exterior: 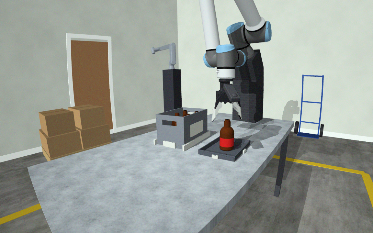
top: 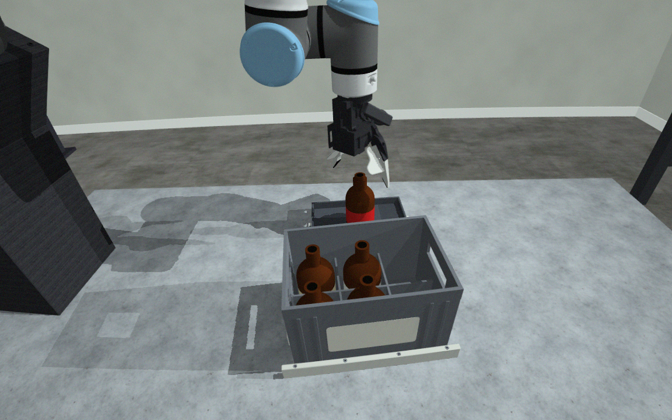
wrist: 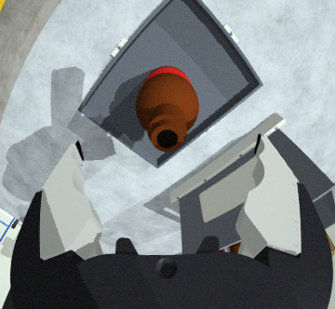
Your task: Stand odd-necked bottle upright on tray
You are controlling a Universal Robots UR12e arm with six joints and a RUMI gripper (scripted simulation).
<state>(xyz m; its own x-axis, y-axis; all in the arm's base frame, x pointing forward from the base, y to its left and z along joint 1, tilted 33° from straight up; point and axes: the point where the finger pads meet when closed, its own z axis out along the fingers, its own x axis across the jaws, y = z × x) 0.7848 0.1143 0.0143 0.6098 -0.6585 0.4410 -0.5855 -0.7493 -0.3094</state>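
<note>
A brown bottle (top: 360, 197) (exterior: 227, 132) (wrist: 167, 97) with a red label stands upright on the dark grey tray (top: 389, 209) (exterior: 215, 153) (wrist: 211, 60). My gripper (top: 361, 174) (exterior: 226, 119) (wrist: 167, 139) is wide open, with its fingertips on either side of the bottle's mouth and clear of it. The grey crate (top: 438, 313) (exterior: 170, 134) holds several brown bottles, among them a back left one (top: 315, 274) and a back middle one (top: 361, 269). Their lower parts are hidden. The right-hand side of the crate shows no bottle.
The crate stands close beside the tray, and its walls rise well above the tray's low rim. A pale strip (top: 372, 360) (exterior: 195, 141) runs along the crate's foot. The arm's dark pedestal (top: 41, 245) (exterior: 248, 95) stands at the table's end. Cardboard boxes (exterior: 59, 144) stand on the floor beyond.
</note>
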